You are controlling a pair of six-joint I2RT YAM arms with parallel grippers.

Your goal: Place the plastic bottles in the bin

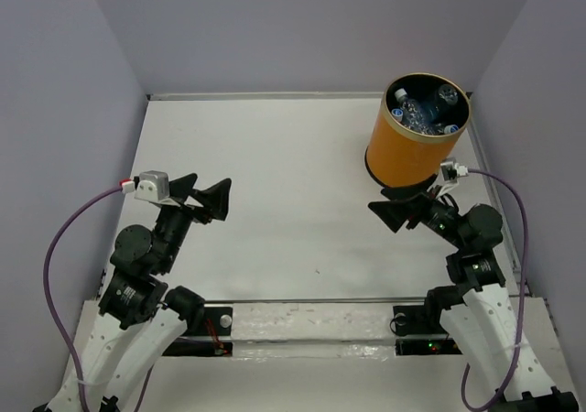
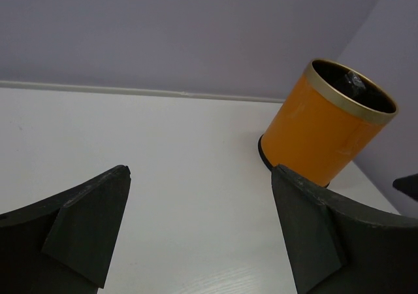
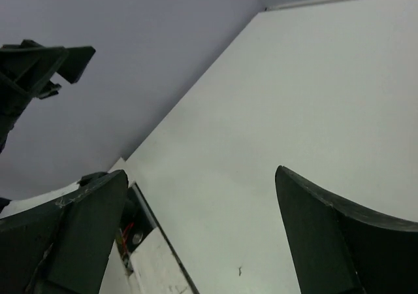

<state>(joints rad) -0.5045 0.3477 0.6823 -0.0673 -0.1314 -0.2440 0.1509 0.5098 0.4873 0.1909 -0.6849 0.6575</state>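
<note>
The orange bin point(image 1: 414, 142) stands at the table's far right, its gold rim up. Several clear plastic bottles point(image 1: 418, 110) with blue and white caps lie inside it. My right gripper point(image 1: 392, 202) hangs open and empty just in front of the bin's base, pointing left. In the right wrist view, the right gripper point(image 3: 201, 172) has only bare table between its fingers. My left gripper point(image 1: 207, 192) is open and empty over the left part of the table. The left wrist view has the left gripper point(image 2: 201, 171) facing the bin point(image 2: 320, 137), far from it.
White table point(image 1: 293, 174) walled by pale lilac panels on three sides. The arm bases and a taped strip point(image 1: 311, 325) run along the near edge. The left gripper point(image 3: 39, 62) shows at the upper left of the right wrist view.
</note>
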